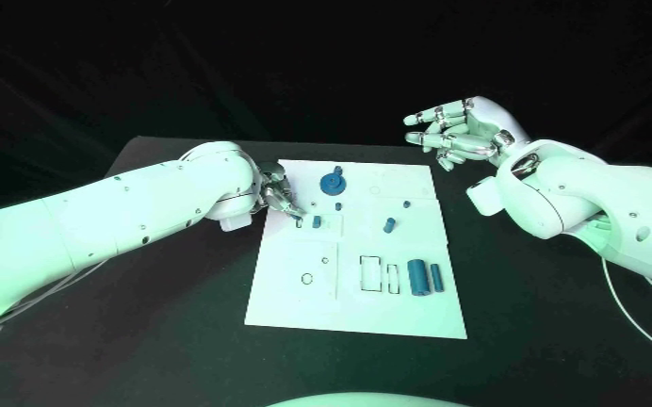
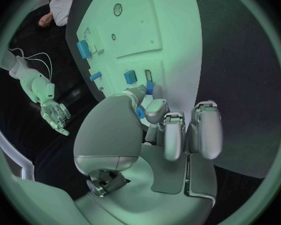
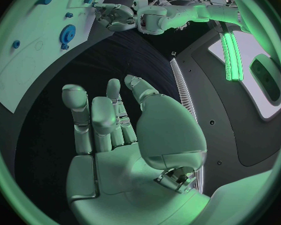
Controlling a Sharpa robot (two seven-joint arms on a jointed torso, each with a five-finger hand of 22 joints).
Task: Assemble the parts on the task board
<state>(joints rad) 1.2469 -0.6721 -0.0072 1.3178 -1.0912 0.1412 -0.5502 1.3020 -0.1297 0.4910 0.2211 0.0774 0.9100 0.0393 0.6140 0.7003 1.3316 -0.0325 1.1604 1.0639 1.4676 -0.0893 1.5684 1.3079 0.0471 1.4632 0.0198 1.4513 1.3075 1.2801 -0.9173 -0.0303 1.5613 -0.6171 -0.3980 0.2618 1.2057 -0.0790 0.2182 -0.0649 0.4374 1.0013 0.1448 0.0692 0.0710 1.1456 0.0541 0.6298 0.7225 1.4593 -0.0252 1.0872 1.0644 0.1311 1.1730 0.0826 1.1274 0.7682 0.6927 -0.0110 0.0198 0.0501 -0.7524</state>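
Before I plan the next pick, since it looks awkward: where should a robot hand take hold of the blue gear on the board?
Probably from above, by the raised knob at the middle of the blue gear. It lies flat on the task board, so its toothed rim offers little to get fingers under. The right robot hand hovers open nearby; the left robot hand is down at the board's edge.

a black table fills the lower frame in the head view, its far edge running across the middle. behind it hangs a dark, creased backdrop (no wall or window can be made out). greenish light falls over everything. in the right wrist view a grey, bolted surface with a white panel sits at right.
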